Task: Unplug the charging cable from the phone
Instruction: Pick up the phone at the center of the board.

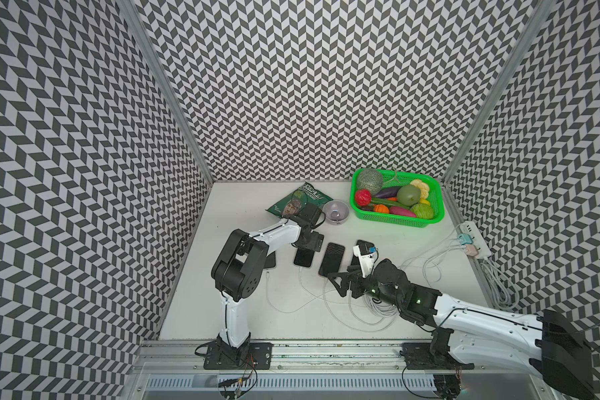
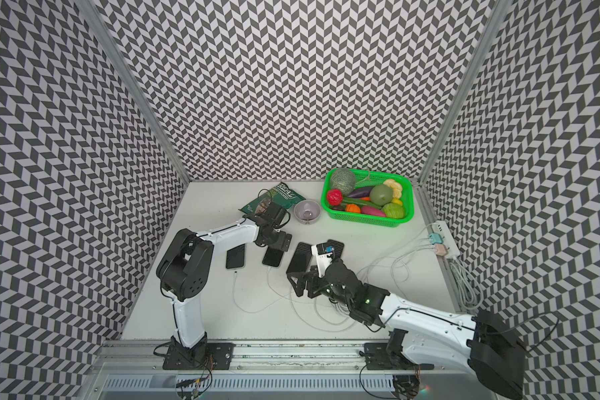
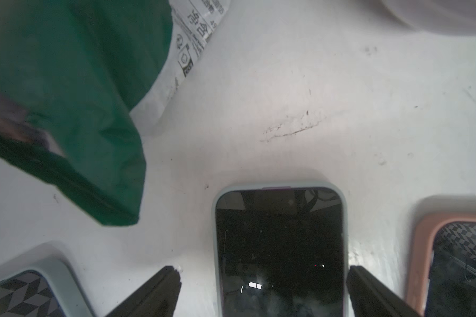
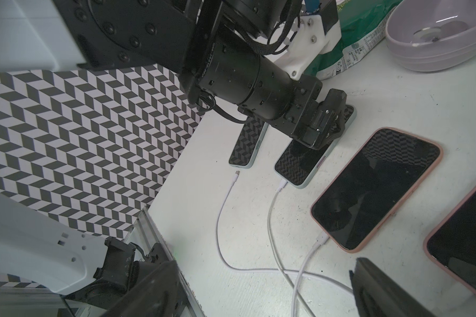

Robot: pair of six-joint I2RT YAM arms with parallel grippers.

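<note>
We see four phones lying in a row on the white bench [image 1: 378, 332], each screen up. The left end effector [image 3: 263, 277] is spread wide and straddles the second phone [image 3: 279, 247], a mint-cased one; its fingers [image 3: 160, 288] stand on either side of the case, and we cannot tell whether they touch it. In the right wrist view a white cable [image 4: 275, 208] is plugged into that phone's near end. The leftmost phone [image 4: 249, 142] has its cable end [image 4: 237, 173] lying loose just beside it, unplugged. The pink phone [image 4: 377, 186] next over has a cable [image 4: 311, 252] plugged in as well. The right end effector [image 1: 343, 282] is also spread, holding nothing, and hangs over the cables near the pink phone's plugged end. A fourth phone [image 4: 462, 247], also pink-cased, lies partly out of frame. Behind the phones sit a green bag [image 1: 298, 201], a bowl [image 1: 335, 212] and a green basket [image 1: 400, 219] of toy produce. The cables run to a power strip [image 1: 475, 242] at the bench's right edge.
</note>
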